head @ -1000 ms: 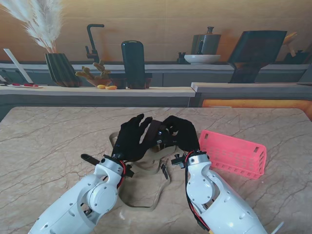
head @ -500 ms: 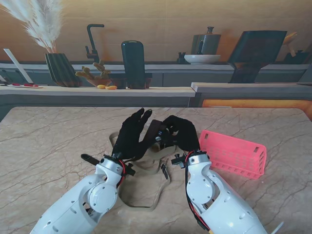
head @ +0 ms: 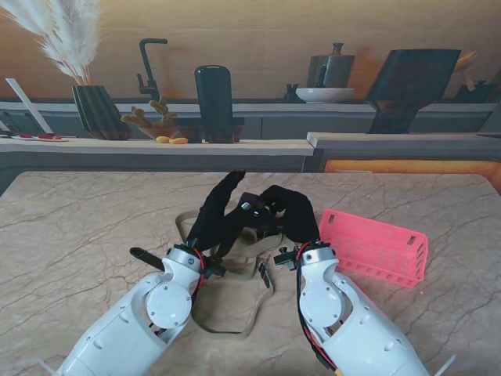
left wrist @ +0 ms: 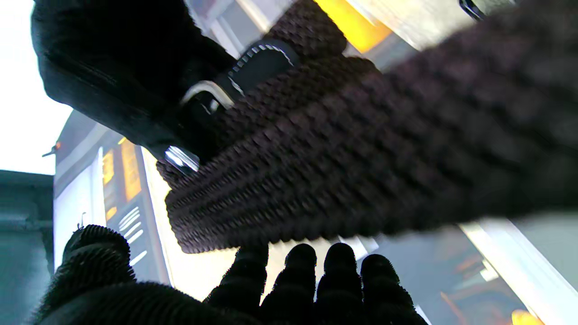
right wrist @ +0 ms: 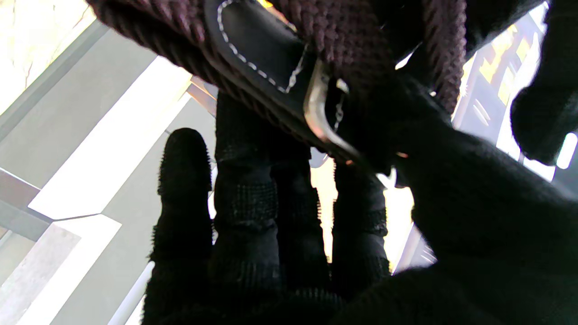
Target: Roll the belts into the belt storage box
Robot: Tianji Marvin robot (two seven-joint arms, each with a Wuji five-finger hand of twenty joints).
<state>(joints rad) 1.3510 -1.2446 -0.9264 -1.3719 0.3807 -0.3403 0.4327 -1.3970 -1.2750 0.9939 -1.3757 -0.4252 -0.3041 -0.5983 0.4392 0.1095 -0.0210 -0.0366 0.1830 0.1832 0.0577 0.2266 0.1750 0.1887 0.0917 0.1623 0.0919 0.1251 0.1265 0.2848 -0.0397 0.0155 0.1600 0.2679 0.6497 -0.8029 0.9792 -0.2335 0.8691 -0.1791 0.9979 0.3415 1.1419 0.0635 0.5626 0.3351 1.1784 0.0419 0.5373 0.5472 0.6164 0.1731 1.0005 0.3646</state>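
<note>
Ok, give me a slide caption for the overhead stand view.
Black-gloved right hand grips a dark braided belt beside the flat left hand, over a beige belt, pink plastic basket waiting.

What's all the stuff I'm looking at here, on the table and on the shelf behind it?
Dark braided belt: one, dark brown with a metal buckle, held up between the two hands.
Beige belt: one, tan, lying loose on the table, nearer to me than the hands.
Basket: one, pink mesh, on the table to the right.
Table: one, beige marble.
Vase: one, dark ribbed, with pale plumes, back counter, left.
Dark rounded block: one, back counter, middle.
Bowl: one, white, back counter, right.
Left hand: black glove, fingers straight.
Right hand: black glove, gripping the belt.
</note>
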